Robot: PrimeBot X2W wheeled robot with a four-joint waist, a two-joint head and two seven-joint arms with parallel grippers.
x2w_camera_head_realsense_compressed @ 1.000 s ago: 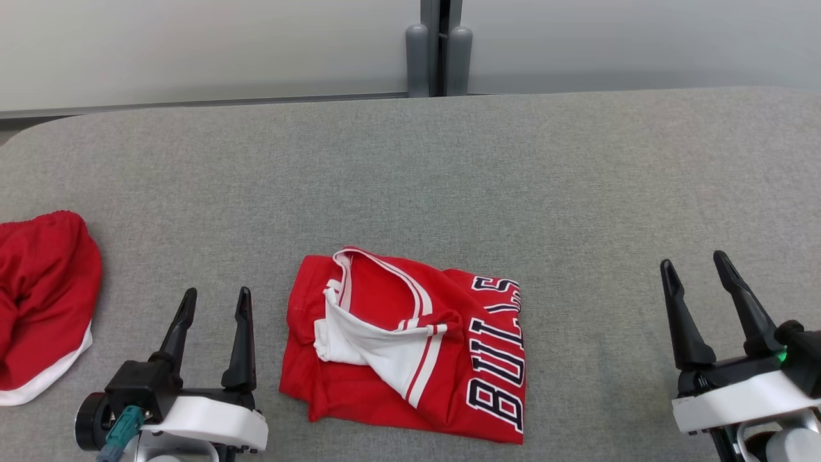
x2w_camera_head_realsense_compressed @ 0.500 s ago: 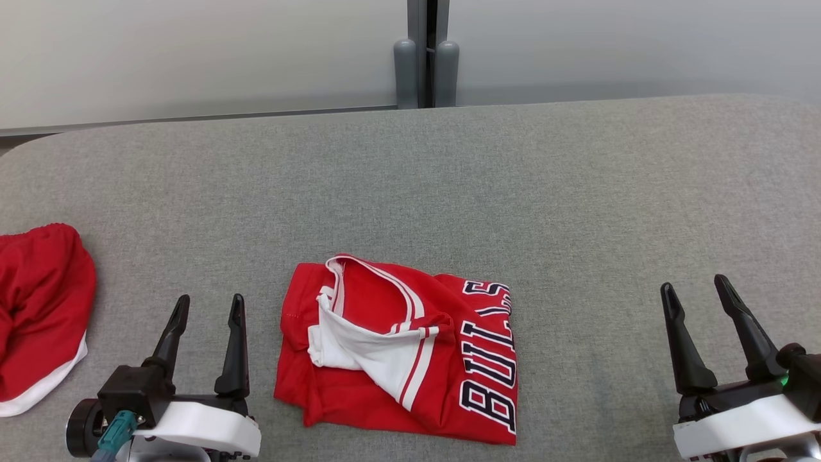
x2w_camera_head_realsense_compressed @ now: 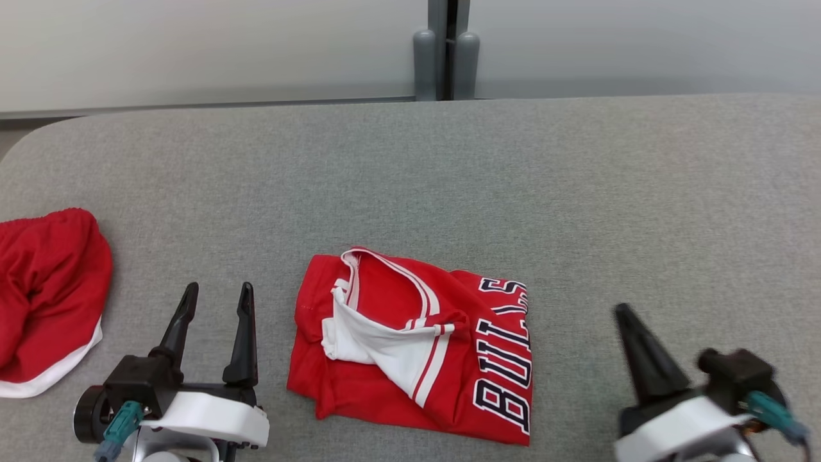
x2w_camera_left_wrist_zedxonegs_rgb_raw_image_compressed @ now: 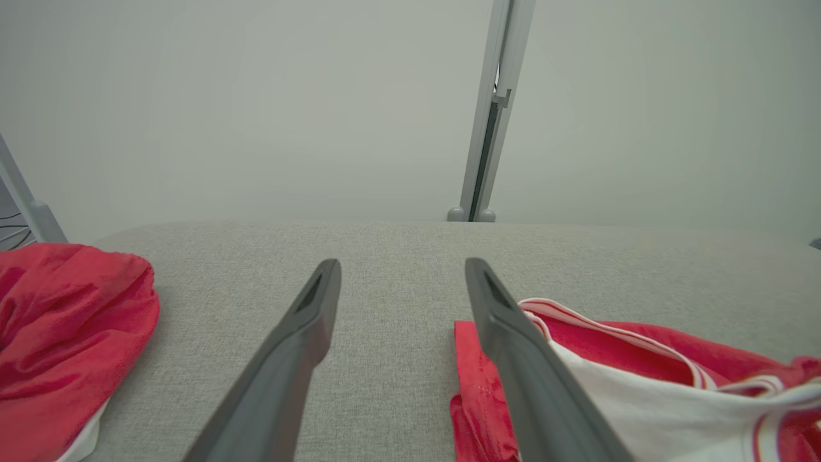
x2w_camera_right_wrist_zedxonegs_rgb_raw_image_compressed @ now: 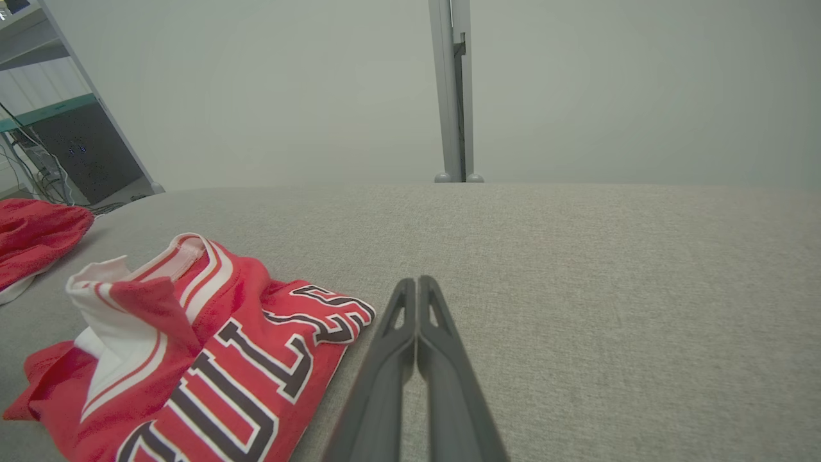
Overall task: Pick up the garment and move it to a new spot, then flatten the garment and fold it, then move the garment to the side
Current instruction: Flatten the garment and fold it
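The left gripper (x2w_camera_head_realsense_compressed: 219, 287), two long dark tapered fingers on a black base and a white plastic wrist housing (x2w_camera_head_realsense_compressed: 205, 414), sat at the lower left of the head view. Its fingers pointed up and stood well apart, holding nothing. A teal connector (x2w_camera_head_realsense_compressed: 122, 420) hung at its wrist. Seen from the left wrist, the left gripper (x2w_camera_left_wrist_zedxonegs_rgb_raw_image_compressed: 403, 263) showed the same wide gap.

The right gripper (x2w_camera_head_realsense_compressed: 622, 312), of like build, sat at the lower right. It was closed, so its fingers read as one dark spike leaning left. Seen from its own wrist, the right gripper (x2w_camera_right_wrist_zedxonegs_rgb_raw_image_compressed: 417, 280) had both fingers pressed together, empty.
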